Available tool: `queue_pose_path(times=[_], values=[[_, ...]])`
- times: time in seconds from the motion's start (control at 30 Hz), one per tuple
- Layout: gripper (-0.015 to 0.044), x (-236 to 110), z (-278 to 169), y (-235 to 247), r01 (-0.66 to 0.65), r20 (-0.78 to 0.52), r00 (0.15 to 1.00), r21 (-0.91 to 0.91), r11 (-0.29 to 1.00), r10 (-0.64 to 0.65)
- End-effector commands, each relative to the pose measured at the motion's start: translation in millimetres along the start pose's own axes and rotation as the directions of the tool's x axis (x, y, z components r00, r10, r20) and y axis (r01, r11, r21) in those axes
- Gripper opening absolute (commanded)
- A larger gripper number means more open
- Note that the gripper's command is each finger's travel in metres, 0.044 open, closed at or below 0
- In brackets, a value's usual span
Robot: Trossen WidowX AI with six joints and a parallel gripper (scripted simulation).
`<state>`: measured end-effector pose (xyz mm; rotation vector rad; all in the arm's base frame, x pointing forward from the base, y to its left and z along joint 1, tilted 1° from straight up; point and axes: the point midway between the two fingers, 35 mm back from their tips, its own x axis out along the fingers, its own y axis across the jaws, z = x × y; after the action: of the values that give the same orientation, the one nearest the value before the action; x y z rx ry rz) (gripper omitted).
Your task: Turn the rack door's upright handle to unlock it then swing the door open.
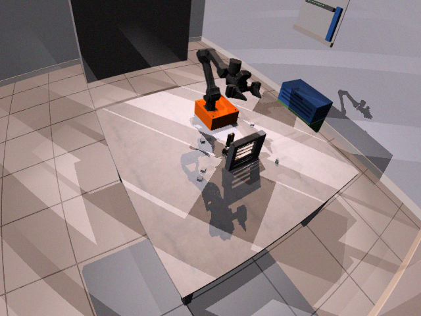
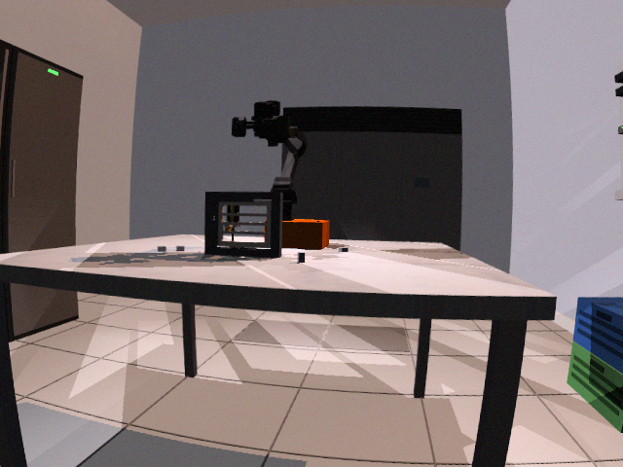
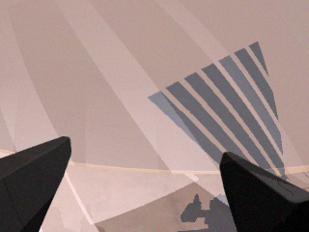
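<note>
The rack frame [image 1: 231, 160] [image 2: 211, 229] stands upright on the table [image 1: 152, 190] [image 2: 402, 271]. The slatted door [image 2: 245, 221] appears to lie flat within the frame. The upright handle, black with yellow, [image 1: 230, 138] [image 2: 232, 213] stands on the robot's side, near the frame's left side in the top and exterior views. How far it is turned cannot be told. My gripper [image 1: 252, 97] [image 3: 147, 154] is open and empty, high above the table, between the base and the frame's far right, well clear of door and handle. The wrist view shows neither door nor handle.
The orange base block [image 1: 224, 120] [image 2: 307, 234] is behind the frame. Several small grey blocks lie around the frame, including one left of it [image 1: 203, 170] and one at right [image 1: 276, 161] [image 2: 301, 257]. A blue box [image 1: 302, 100] is beyond the table's right side.
</note>
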<state>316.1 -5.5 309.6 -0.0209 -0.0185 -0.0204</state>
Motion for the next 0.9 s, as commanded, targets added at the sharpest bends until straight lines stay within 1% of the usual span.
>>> queue_pose_path(times=[0.0, 0.1, 0.13, 0.3, 0.5, 0.7, 0.87], values=[[0.0374, 0.6, -0.6, -0.2, 0.000, -0.005, 1.000, -0.001, 1.000, 0.000], [0.0295, 8.1, -8.8, -2.5, 0.006, -0.072, 0.997, -0.013, 1.000, -0.007], [0.0285, 11.1, -12.4, -3.5, 0.007, -0.101, 0.995, -0.018, 1.000, -0.009], [0.0285, 24.1, -31.1, -9.0, 0.012, -0.243, 0.970, -0.043, 0.999, -0.022], [0.0285, 35.1, -54.3, -15.9, 0.008, -0.408, 0.912, -0.068, 0.998, -0.035], [0.0285, 41.2, -77.2, -23.1, -0.003, -0.559, 0.828, -0.085, 0.996, -0.045], [0.0285, 42.7, -95.4, -29.0, -0.016, -0.670, 0.740, -0.091, 0.996, -0.049]])
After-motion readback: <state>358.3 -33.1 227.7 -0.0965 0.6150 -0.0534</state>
